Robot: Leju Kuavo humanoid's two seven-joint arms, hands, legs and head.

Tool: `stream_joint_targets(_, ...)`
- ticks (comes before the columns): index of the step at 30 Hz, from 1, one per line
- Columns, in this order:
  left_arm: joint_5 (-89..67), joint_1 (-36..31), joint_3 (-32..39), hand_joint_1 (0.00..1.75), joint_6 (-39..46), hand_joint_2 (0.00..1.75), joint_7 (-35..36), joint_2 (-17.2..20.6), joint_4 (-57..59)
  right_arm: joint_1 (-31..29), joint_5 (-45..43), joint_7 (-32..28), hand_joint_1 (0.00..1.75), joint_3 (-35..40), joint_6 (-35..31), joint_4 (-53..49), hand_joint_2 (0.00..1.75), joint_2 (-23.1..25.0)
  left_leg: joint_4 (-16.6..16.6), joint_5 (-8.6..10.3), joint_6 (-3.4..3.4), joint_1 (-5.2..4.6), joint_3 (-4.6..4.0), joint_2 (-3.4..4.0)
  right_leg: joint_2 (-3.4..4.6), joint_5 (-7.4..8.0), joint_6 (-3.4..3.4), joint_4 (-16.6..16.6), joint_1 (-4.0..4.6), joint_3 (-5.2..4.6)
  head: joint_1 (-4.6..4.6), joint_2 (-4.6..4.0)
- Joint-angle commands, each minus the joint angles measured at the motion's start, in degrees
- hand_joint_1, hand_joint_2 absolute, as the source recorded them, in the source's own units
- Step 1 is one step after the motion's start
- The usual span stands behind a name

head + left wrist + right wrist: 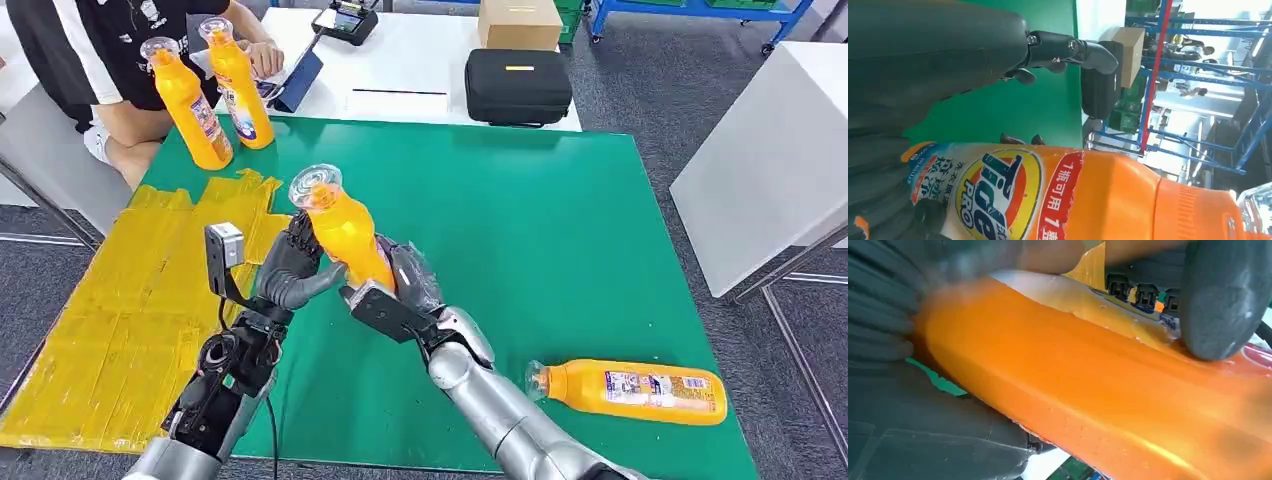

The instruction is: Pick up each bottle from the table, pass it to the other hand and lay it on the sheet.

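held bottle (1048, 195) logo: "Tide PRO"
held bottle red band: Chinese text "1瓶可用1…", cut off by frame edge
lying bottle (628, 390) label: too small to read

Orange bottle (343, 232) with clear cap is up off the table, tilted, cap leaning toward my left; my right hand (405, 278) grips its lower body and my left hand (293, 268) wraps it from the other side. Left wrist view shows its Tide label with red and yellow logo. A second orange bottle (625, 390) lies on its side on the green table (560, 230), near my right edge, cap pointing left. Two more orange bottles (210, 88) stand upright at the far left corner, just beside each other. Yellow sheet (120, 320) lies flat over the table's left side.
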Motion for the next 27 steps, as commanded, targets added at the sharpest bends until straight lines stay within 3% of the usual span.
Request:
stream_joint_targets(1, -0.5, -7.3, -0.5, 0.00, 1.0, 1.75, 0.3, -1.1, 6.1, 1.2, 3.3, -0.9, 1.75, 9.1, 0.3, 5.0, 1.75, 1.5, 0.0, -0.11, -0.11, 0.09, 0.19, -0.10, -0.19, -0.15, -0.11, 0.0, 0.10, 0.25, 0.02, 0.00)
stream_joint_targets(18, -0.4, -8.1, -0.3, 0.00, 0.7, 1.75, -0.1, -1.2, 7.6, 0.7, 3.6, -1.1, 1.75, 9.3, -0.4, 6.6, 1.75, 1.8, 0.0, -0.09, -0.09, 0.08, 0.11, -0.11, -0.17, -0.11, -0.09, 0.0, 0.10, 0.17, 0.00, 0.00)
stream_joint_targets(22, -0.5, -7.9, -0.1, 0.00, 0.9, 1.75, -0.5, -1.1, 7.8, 0.2, 3.9, -0.3, 1.75, 7.7, -6.6, 5.9, 1.75, 1.2, 0.1, -0.12, -0.11, 0.07, 0.18, -0.13, -0.22, -0.17, -0.11, 0.0, 0.09, 0.22, 0.00, 0.00)
stream_joint_targets(24, -0.5, -7.7, 0.2, 0.00, 1.4, 1.75, -0.6, -1.0, 7.7, -1.2, 6.6, 3.4, 1.75, 6.7, -15.3, 5.6, 1.75, 0.2, 0.0, -0.09, -0.09, 0.07, 0.12, -0.11, -0.19, -0.12, -0.09, 0.0, 0.09, 0.17, 0.02, 0.00)
stream_joint_targets(27, -1.0, -7.1, 0.5, 0.00, 1.2, 1.75, -0.6, -1.0, 7.1, -2.6, 5.6, 4.1, 1.75, 1.9, -19.1, 4.1, 1.75, -1.7, 0.0, -0.06, -0.06, 0.03, 0.10, -0.12, -0.19, -0.11, -0.06, 0.0, 0.04, 0.14, 0.02, 0.00)
